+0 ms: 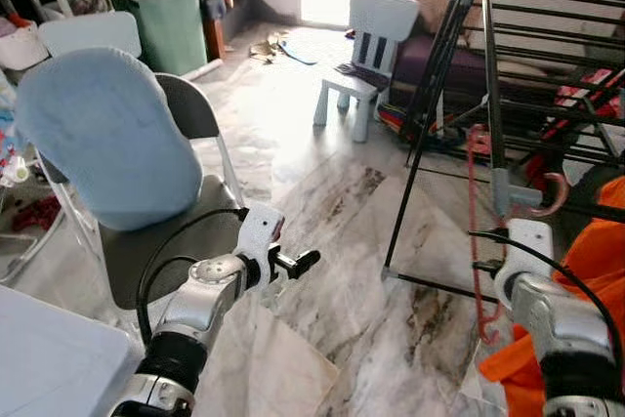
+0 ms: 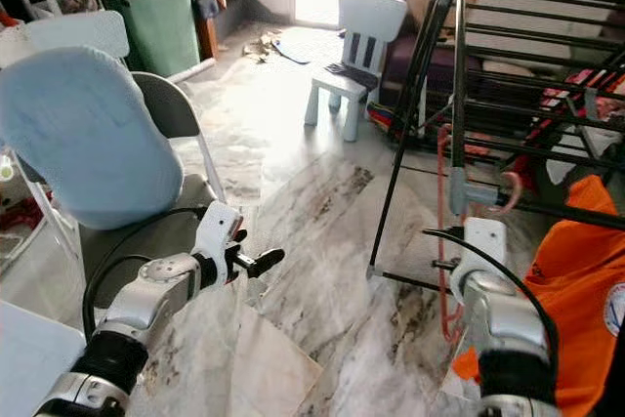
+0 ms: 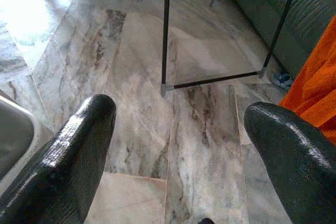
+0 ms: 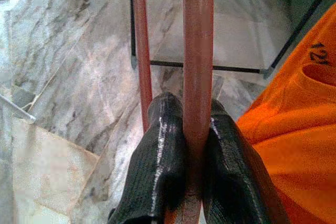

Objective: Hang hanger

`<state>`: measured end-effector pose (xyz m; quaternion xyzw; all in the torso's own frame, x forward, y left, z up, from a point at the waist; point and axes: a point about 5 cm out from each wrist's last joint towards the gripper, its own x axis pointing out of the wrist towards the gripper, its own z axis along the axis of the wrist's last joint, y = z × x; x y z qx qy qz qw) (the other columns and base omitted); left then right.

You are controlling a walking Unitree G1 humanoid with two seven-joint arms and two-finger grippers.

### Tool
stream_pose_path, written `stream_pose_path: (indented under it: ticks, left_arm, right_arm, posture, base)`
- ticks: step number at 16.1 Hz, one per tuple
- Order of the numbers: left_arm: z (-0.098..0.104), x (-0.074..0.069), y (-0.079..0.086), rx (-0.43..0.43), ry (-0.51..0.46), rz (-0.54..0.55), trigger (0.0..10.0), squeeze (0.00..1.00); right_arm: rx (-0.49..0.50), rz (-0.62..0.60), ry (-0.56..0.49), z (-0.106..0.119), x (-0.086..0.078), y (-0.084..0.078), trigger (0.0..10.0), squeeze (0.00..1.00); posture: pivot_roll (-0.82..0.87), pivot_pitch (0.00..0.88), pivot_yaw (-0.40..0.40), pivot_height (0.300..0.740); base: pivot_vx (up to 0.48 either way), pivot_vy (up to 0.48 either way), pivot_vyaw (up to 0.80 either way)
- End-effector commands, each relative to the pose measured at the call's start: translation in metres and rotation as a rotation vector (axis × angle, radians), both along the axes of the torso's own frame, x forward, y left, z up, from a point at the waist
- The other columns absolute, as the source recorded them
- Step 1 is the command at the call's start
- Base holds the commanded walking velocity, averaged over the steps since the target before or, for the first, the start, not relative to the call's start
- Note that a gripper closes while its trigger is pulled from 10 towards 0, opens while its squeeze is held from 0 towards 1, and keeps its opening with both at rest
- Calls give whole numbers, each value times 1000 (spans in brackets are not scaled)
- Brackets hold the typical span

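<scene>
right gripper (image 4: 193,145) clamped on pink hanger (image 4: 197,51), hook at drying rack (image 1: 547,46); left gripper (image 3: 178,135) spread wide, empty

One pink plastic hanger (image 1: 477,241) is held in the right gripper beside one black folding drying rack (image 1: 547,75). One orange garment (image 1: 586,290) lies at the robot's right. There are two grippers: the right gripper (image 4: 195,145), its two black fingers pressed against a bar of the hanger, and the left gripper (image 3: 181,145), its two fingers spread apart over the marble floor (image 3: 136,77). Chairs number three: one grey folding chair (image 1: 166,241) carrying one light blue cushion (image 1: 107,134), one small pale blue child's chair (image 1: 366,56), and one pale chair behind the folding chair. One green bin (image 1: 174,26) stands behind the folding chair. One dark sofa (image 3: 310,19) sits beyond the rack.
</scene>
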<state>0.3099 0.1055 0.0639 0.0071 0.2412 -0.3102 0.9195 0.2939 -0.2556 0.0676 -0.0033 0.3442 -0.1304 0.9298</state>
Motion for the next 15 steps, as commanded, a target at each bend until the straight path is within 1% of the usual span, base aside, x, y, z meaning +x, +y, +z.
stream_pose_path:
  ticks: [1, 2, 4, 6, 8, 10, 13, 15]
  left_arm:
    - [2, -1, -1, 3, -2, -13, 10000, 0]
    - [2, -2, -1, 3, 1, -14, 10000, 0]
    - [2, -4, -2, 1, 7, -14, 10000, 0]
    - [1, -5, -3, 0, 15, -20, 10000, 0]
    - [1, -5, -5, -1, 20, -27, 10000, 0]
    - [1, -5, -8, -4, 25, -33, 10000, 0]
    - [1, -6, -11, -9, 33, -38, 10000, 0]
    - [1, -6, -12, -9, 37, -42, 10000, 0]
  right_arm:
    - [-17, 27, -22, 7, 8, 2, 10000, 0]
    - [-34, 19, 1, 4, 7, 2, 10000, 0]
    - [-51, -19, 39, -5, 0, -4, 10000, 0]
    - [-43, -31, 50, -11, -4, -7, 10000, 0]
    - [-39, -32, 49, -13, -5, -10, 10000, 0]
    - [-7, -49, 43, -14, -6, -13, 10000, 0]
    - [-3, -61, 53, -18, -10, -18, 10000, 0]
    - [-9, -97, 51, -18, -11, -24, 10000, 0]
  posture:
    - [17, 0, -65, 740]
    - [20, 0, -68, 740]
    - [22, 0, -69, 740]
    - [20, 0, -68, 740]
    - [10, 0, -66, 740]
    - [7, 0, -68, 740]
    - [7, 0, -69, 740]
    - [7, 0, -70, 740]
  base:
    - [0, 0, 0]
    - [0, 0, 0]
    - [0, 0, 0]
    - [0, 0, 0]
    - [0, 0, 0]
    - [0, 0, 0]
    - [0, 0, 0]
    - [0, 0, 0]
